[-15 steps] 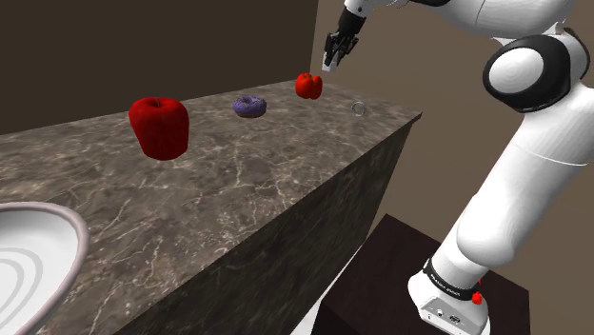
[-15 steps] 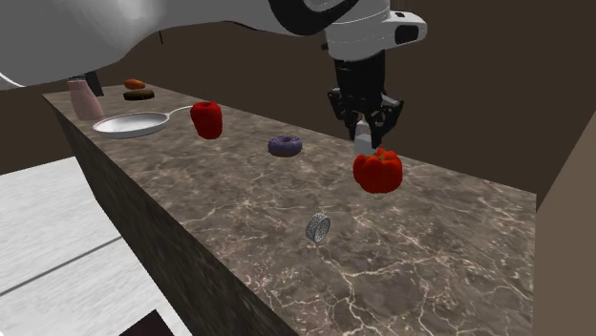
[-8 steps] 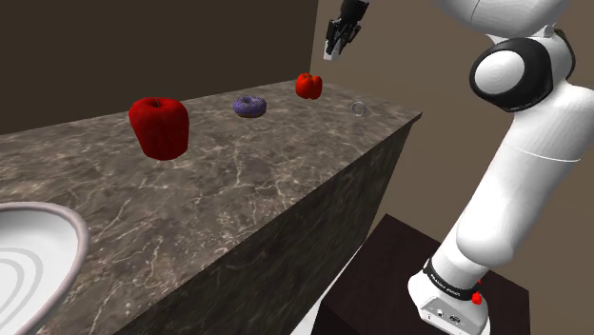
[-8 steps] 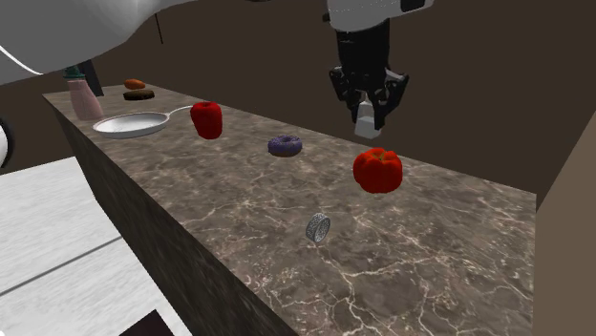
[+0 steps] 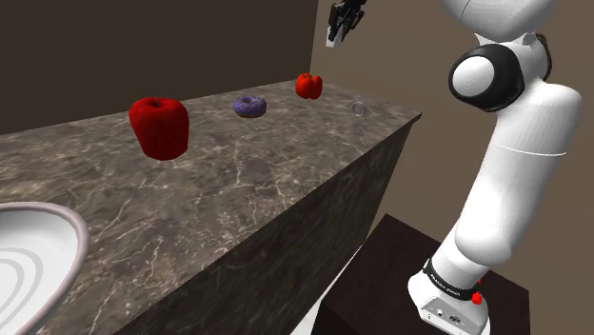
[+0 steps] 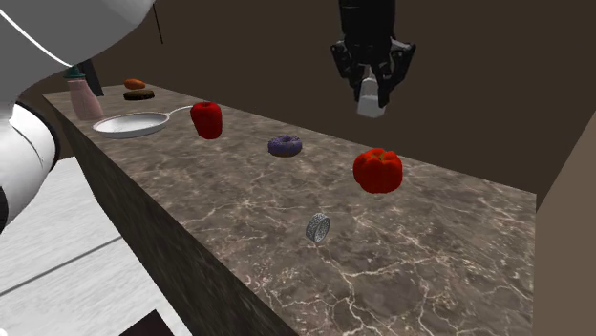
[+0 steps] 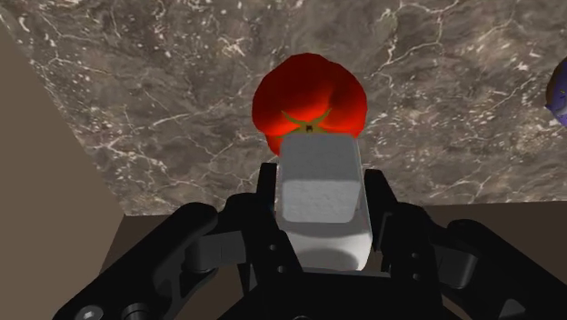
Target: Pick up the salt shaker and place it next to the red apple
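Note:
My black gripper hangs high above the far end of the marble counter, shut on a white salt shaker. In the second exterior view the shaker sticks out below the gripper, well above a lobed red fruit. Seen from the wrist, the shaker is clasped between both fingers, and that red fruit lies straight beyond it. A larger red apple-like fruit stands further along the counter.
A purple doughnut lies between the two red fruits. A small metal ring stands near the counter's front edge. A pan, a pink bottle and a dark doughnut occupy the far end. A brown wall stands behind.
The gripper has risen steadily with the salt shaker in it, from just over the lobed red fruit to well above it. Nothing on the counter has moved.

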`<state>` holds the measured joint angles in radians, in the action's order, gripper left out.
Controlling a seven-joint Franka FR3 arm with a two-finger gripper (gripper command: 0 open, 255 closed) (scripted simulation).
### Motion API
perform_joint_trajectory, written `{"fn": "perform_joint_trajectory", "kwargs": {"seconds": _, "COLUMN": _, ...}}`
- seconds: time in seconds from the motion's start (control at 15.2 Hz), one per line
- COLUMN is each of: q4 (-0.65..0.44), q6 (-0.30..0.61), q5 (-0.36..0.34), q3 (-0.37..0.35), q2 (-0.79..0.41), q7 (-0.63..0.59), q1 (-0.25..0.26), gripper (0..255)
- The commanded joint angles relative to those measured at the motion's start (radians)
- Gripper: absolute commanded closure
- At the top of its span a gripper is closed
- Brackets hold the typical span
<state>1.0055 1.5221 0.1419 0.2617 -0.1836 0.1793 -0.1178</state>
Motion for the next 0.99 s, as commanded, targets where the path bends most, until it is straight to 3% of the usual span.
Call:
{"fn": "perform_joint_trajectory", "kwargs": {"seconds": 0.0, "q4": 0.005, "q6": -0.009, "q5": -0.013, "q3": -0.008, "q2": 0.016, "q7": -0.022, "q1": 0.018, "gripper": 255}}
{"fn": "perform_joint_trajectory", "kwargs": {"seconds": 0.4, "q4": 0.210, "q6": 0.053, "q5": -0.111, "q3": -0.079, "q2": 0.173, "q7": -0.169, "q1": 0.129, "gripper": 255}}
{"fn": "perform_joint_trajectory", "kwargs": {"seconds": 0.92, "q4": 0.343, "q6": 0.073, "q5": -0.194, "q3": -0.195, "q2": 0.283, "q7": -0.372, "q1": 0.230, "gripper": 255}}
